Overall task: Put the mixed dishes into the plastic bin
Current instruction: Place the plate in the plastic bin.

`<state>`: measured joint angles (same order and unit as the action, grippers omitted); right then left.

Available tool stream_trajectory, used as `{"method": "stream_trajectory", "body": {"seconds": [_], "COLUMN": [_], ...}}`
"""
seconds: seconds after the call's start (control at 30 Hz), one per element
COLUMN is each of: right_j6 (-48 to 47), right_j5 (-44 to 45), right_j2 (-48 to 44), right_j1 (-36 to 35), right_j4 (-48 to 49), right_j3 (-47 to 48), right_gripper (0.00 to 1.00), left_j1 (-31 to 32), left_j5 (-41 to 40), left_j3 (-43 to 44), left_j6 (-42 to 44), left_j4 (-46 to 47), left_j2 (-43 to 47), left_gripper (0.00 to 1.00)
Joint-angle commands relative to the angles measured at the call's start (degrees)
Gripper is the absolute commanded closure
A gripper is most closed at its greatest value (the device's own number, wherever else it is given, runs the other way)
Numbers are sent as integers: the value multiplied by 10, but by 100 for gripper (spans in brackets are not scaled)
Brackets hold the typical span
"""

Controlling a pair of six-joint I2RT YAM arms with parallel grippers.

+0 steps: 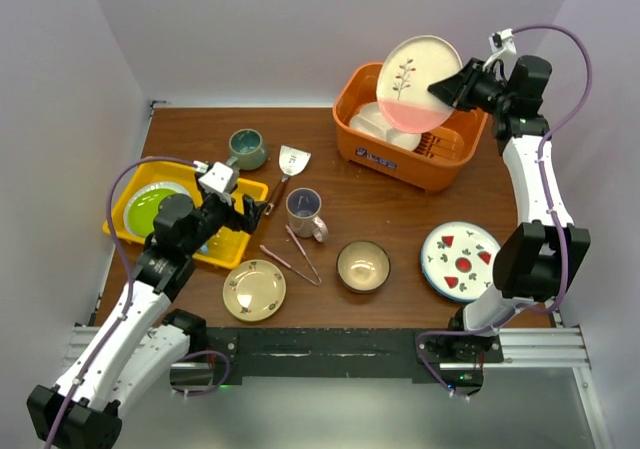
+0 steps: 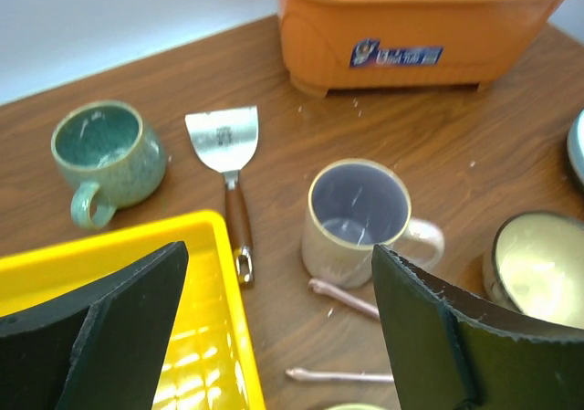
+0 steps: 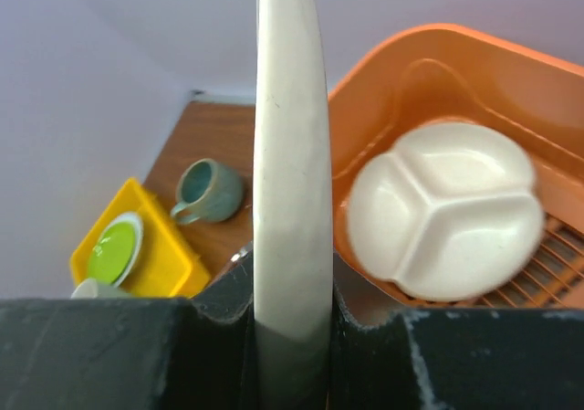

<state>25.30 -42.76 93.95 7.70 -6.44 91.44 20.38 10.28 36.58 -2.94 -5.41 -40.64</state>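
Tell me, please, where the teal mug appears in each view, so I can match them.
Top external: the teal mug stands left of centre, toward the far edge.
Left wrist: the mug is upper left, handle nearest the camera.
Right wrist: the mug is left of centre, beside the plate.
Shared landmark: the orange bin, right of the mug throughout.

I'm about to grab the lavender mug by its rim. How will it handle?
Likely rigid and heavy for its size: the lavender mug looks like thick ceramic. Its glossy glaze may slip in a rim pinch. Upright on a flat base, it should slide rather than roll, though the side handle could twist it.
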Motion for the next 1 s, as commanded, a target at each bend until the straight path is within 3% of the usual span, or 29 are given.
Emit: {"method": "stream_trajectory", "body": {"seconds": [0.0, 0.97], "right_j6": [-2, -72], "right_j5": [127, 252], "right_j2": [-27, 60], "right_j1": [5, 6], "right_j4": [66, 40], "right_j3": [4, -69], "right_gripper": [100, 98], "left_j1": [0, 0], "left_j5": [-13, 5], "left_j3": [-21, -38], "left_j6": [16, 5], "left_j4": [23, 32], "left_j2": [29, 51], "left_gripper": [13, 12]}}
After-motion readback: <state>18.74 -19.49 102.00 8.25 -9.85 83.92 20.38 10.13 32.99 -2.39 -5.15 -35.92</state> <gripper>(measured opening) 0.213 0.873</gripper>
